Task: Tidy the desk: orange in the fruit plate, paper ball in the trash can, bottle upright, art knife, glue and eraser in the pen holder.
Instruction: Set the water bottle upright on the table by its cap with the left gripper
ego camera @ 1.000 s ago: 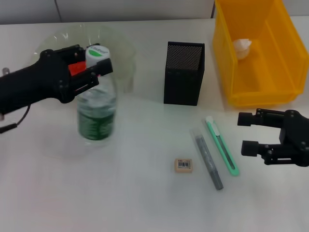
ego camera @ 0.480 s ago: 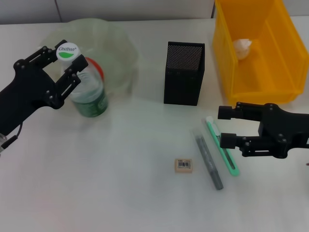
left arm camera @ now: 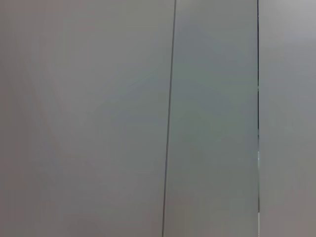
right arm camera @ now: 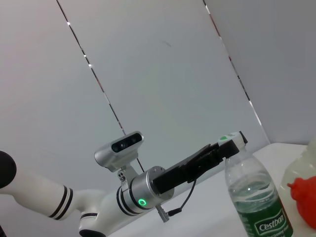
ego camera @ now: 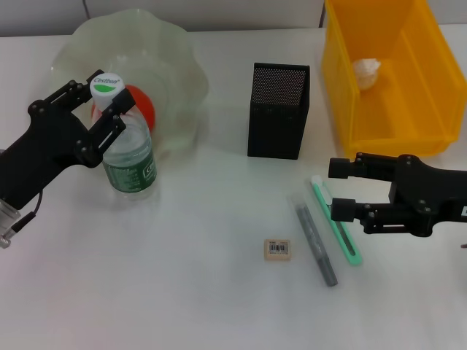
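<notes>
Bright, even overhead light fills the head view; the white desk (ego camera: 182,292) is nearly washed out and shadows are faint, softest beside the pen holder (ego camera: 278,111). The bottle (ego camera: 128,157) is sharp. The left wrist view shows only flat grey wall, dimmer.

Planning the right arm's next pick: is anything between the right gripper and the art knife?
Nothing visible. The open right gripper hovers right at the green art knife; the glue stick and eraser lie beyond it.
</notes>
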{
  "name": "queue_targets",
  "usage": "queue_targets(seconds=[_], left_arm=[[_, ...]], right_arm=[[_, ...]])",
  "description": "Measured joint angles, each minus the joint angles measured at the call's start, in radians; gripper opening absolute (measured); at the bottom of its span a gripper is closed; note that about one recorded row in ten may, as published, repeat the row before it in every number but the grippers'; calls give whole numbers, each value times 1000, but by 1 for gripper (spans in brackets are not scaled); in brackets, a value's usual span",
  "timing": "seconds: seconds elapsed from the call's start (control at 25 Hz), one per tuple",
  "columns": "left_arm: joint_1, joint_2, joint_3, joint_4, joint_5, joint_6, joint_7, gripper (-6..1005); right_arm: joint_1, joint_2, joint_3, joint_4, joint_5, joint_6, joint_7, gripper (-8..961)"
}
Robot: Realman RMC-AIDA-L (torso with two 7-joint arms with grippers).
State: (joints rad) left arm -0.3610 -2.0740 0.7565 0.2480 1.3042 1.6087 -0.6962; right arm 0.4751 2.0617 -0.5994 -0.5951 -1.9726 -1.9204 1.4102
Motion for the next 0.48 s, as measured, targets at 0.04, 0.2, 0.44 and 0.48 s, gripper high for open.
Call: queue_targets(seconds=[0.04, 0.2, 0.44, 0.48], left_arm=[[1, 0, 0, 0, 0, 2, 0, 447], [7, 0, 0, -1, -2, 29, -1, 447], [24, 4, 0, 2, -4, 95, 7, 448], [25, 5, 0, 3, -4, 98, 8, 448]], right_arm=[[0, 0, 0, 0, 0, 0, -1, 806], [1, 0, -2, 0, 0, 6, -4, 806], [-2, 3, -8, 0, 0, 17, -7, 805], [-2, 3, -8, 0, 0, 17, -7, 805]])
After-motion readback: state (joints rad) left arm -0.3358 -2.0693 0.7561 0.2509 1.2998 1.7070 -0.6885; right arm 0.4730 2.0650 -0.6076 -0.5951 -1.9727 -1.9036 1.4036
